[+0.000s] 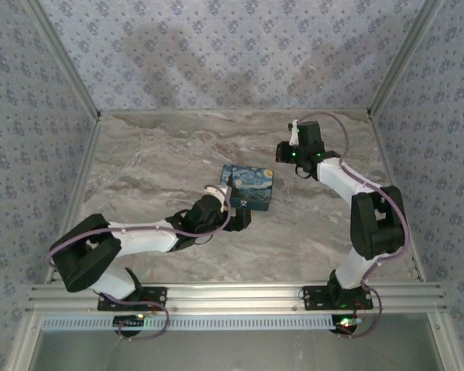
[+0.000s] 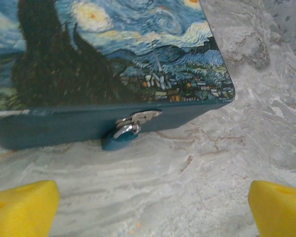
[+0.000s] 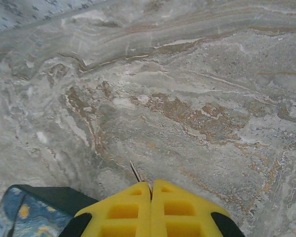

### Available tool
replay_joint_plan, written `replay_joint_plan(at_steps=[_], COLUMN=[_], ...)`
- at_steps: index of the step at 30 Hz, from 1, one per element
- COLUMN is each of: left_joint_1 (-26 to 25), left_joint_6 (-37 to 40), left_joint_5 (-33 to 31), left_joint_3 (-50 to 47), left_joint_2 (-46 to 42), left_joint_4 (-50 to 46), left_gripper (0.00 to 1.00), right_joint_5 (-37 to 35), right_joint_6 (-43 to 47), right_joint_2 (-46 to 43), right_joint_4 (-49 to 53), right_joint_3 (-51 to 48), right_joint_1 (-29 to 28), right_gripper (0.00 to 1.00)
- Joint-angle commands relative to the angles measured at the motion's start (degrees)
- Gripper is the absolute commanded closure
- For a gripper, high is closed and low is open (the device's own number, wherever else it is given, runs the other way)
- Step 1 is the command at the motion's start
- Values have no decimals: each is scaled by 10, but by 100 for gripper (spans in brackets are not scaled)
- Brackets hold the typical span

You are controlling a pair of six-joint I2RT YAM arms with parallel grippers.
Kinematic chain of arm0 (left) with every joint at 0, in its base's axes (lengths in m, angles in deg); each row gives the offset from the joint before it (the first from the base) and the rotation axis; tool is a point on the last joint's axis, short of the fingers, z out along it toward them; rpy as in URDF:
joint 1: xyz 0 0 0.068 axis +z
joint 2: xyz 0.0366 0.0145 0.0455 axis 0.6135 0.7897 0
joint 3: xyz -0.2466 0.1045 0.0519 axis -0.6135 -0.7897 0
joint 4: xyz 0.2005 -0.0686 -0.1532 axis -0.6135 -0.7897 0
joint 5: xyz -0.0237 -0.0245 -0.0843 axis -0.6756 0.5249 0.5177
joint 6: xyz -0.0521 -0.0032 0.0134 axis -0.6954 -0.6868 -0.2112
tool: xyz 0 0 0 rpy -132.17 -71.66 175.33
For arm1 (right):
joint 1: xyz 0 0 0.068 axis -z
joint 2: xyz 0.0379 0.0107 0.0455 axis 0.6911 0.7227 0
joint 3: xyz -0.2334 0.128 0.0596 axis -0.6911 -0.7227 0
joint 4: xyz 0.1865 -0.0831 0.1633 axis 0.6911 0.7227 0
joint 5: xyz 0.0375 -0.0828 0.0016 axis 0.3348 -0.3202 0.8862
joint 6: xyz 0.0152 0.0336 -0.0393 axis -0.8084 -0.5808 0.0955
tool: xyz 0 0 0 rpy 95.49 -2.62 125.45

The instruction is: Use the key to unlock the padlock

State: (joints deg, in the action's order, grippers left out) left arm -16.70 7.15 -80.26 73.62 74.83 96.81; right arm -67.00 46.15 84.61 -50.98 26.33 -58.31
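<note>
The tiny dark blue padlock hangs from the silver hasp on the front wall of the starry-night box, its body above the marble. My left gripper is open and sits a short way in front of the padlock, its yellow fingers wide apart with nothing between them. In the top view the left gripper is at the near side of the box. My right gripper is shut on the key, whose thin metal blade pokes out past the fingertips, above bare marble.
The box corner lies at the lower left of the right wrist view. The right gripper hovers right of and behind the box. Metal frame rails and patterned walls bound the marble tabletop.
</note>
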Motion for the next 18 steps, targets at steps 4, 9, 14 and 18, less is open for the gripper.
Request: replay_joint_plan(at_steps=[4,9,14,18], left_joint_1=[12,30,32,33], left_joint_6=[69,63,64,75], left_joint_5=[49,84,71,77], left_joint_3=[-9,0,8,22], left_joint_2=[73,138,188,223], left_joint_4=[171,226,258,282], left_gripper=[2,2,2,2], right_joint_5=[0,8,14,19], right_joint_6=[23,26,34,36], right_joint_2=[52,78,96,101], right_joint_4=[3,2,4,-1], right_joint_3=[49,61,66,59], right_joint_1=[1,-6,-11,-14], right_gripper=[100,100,100,100])
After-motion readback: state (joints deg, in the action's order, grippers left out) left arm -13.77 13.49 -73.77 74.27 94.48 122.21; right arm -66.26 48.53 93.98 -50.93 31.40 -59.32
